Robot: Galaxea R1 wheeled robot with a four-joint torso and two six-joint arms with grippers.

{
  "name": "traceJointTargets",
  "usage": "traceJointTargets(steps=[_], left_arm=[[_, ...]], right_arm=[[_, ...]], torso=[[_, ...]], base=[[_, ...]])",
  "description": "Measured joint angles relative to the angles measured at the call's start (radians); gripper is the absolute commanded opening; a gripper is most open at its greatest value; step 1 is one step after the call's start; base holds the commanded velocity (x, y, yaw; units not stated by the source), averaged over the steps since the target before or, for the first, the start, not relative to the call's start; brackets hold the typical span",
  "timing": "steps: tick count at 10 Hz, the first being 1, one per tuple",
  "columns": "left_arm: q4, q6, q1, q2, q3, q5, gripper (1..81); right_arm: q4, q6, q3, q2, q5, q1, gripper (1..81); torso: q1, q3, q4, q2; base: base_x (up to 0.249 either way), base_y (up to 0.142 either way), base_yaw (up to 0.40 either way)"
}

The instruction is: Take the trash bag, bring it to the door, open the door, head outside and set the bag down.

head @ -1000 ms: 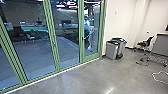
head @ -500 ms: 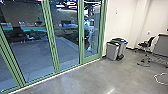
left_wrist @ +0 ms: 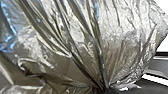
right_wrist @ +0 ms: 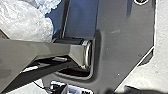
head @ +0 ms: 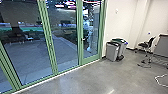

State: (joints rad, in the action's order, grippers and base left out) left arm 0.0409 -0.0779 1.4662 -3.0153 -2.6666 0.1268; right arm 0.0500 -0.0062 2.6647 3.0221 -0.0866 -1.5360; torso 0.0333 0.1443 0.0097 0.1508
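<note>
no legible txt in head or wrist views, no readable labels, brands, nos. or signs

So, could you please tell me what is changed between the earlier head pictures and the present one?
Only the robot's viewpoint visibly shifted: the nearer green door frames now sit slightly further left in the picture. The glass door stays closed, and the grey bins and black chair stay in place. Earlier pictures are head views, so I cannot judge any change in hold on the trash bag.
</note>
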Motion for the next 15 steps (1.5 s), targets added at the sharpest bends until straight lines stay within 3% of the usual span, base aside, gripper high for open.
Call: traceJointTargets(steps=[4,15], left_arm=[[0.0,0.0,0.0,-0.001,0.0,0.0,1.0],[0.0,0.0,0.0,-0.001,0.0,0.0,1.0]], right_arm=[[0.0,0.0,0.0,0.0,0.0,-0.001,81.1],[0.0,0.0,0.001,0.0,0.0,-0.002,81.1]], torso=[[0.0,0.0,0.0,0.0],[0.0,0.0,0.0,0.0]], base=[[0.144,-0.073,0.0],[0.144,0.0,0.0]])
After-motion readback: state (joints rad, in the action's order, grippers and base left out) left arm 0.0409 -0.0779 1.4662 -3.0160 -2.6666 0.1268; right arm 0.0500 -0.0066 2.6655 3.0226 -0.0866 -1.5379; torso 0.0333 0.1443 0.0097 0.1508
